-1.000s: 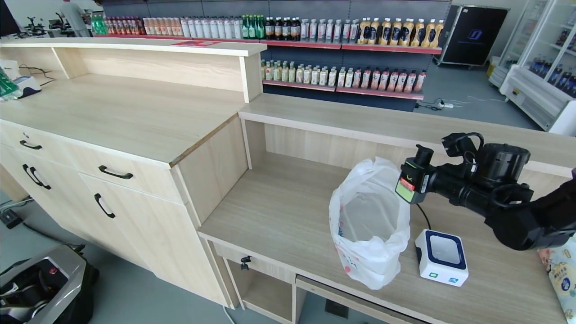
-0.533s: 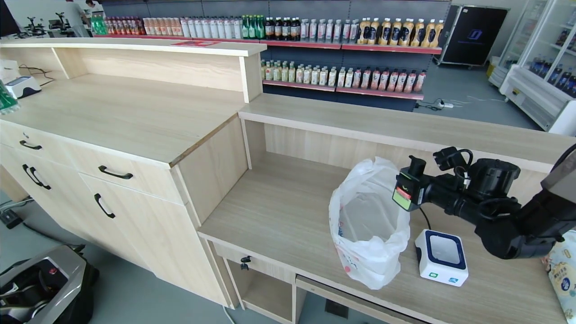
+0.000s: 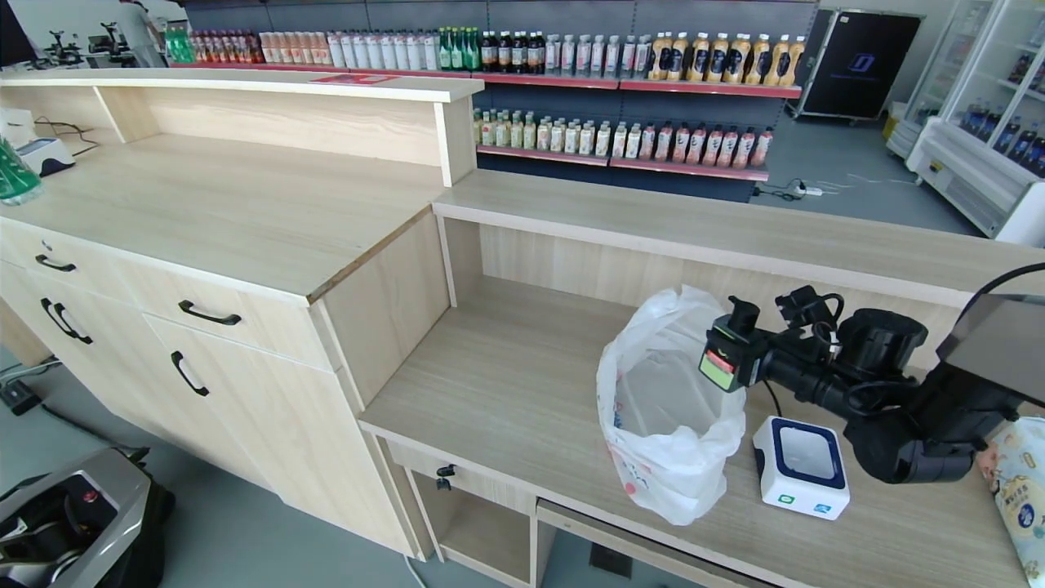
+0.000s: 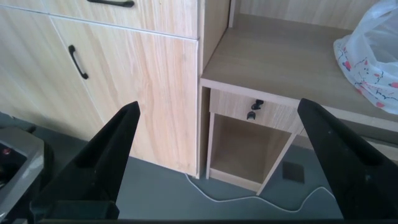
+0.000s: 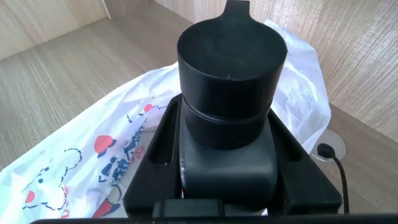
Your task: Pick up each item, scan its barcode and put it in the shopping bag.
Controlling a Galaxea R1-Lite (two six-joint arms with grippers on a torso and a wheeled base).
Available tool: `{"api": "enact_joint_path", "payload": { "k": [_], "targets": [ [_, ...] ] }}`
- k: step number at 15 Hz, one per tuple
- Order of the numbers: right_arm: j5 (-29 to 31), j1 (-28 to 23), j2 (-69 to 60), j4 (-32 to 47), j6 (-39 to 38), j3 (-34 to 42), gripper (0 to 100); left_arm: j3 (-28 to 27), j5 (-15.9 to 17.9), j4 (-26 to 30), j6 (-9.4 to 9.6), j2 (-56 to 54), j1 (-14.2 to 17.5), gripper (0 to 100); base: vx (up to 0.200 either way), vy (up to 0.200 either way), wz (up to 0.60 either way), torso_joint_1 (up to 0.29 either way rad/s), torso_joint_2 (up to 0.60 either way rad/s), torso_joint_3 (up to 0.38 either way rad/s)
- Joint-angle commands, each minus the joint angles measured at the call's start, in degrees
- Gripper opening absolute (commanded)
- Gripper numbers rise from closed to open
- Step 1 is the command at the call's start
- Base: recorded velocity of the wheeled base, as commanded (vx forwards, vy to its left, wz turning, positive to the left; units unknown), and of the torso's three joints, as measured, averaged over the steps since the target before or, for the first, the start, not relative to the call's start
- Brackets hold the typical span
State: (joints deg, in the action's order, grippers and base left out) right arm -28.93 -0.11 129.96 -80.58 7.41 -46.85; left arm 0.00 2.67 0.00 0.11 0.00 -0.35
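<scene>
The shopping bag (image 3: 669, 408) stands on the low counter (image 3: 506, 384); the scanner (image 3: 802, 467) sits just right of it; a packet (image 3: 1020, 498) lies farther right; the right gripper (image 3: 735, 359) holds a bottle (image 3: 718, 369) above the bag's right rim.

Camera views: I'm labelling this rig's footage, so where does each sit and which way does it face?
Head view: on the head, facing forward and down at the counter, shopping bag and scanner; the right gripper shows.
Left wrist view: on the left wrist, low, facing the counter's front; open fingers of the left gripper show.
Right wrist view: on the right wrist, looking down at the bag past the held black item.
All three share the bag.
</scene>
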Motion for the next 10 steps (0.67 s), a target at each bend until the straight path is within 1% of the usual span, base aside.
{"api": "enact_joint_path", "payload": {
  "k": [1, 5, 10],
  "targets": [
    [-0.87, 0.11, 2.58, -0.54, 0.06, -1.4, 0, 0.0, 0.05, 0.0, 0.07, 0.09, 0.0, 100, 0.0, 0.0, 0.0, 0.0, 0.0, 0.0],
    [-4.56, 0.37, 5.3, -1.42, -0.03, -6.06, 0, 0.0, -0.03, 0.0, -0.02, 0.09, 0.0, 100, 0.0, 0.0, 0.0, 0.0, 0.0, 0.0],
    [-5.09, 1.25, 9.08, -1.69, -0.03, -9.93, 0, 0.0, -0.03, 0.0, 0.07, 0.09, 0.0, 100, 0.0, 0.0, 0.0, 0.0, 0.0, 0.0]
  ]
}}
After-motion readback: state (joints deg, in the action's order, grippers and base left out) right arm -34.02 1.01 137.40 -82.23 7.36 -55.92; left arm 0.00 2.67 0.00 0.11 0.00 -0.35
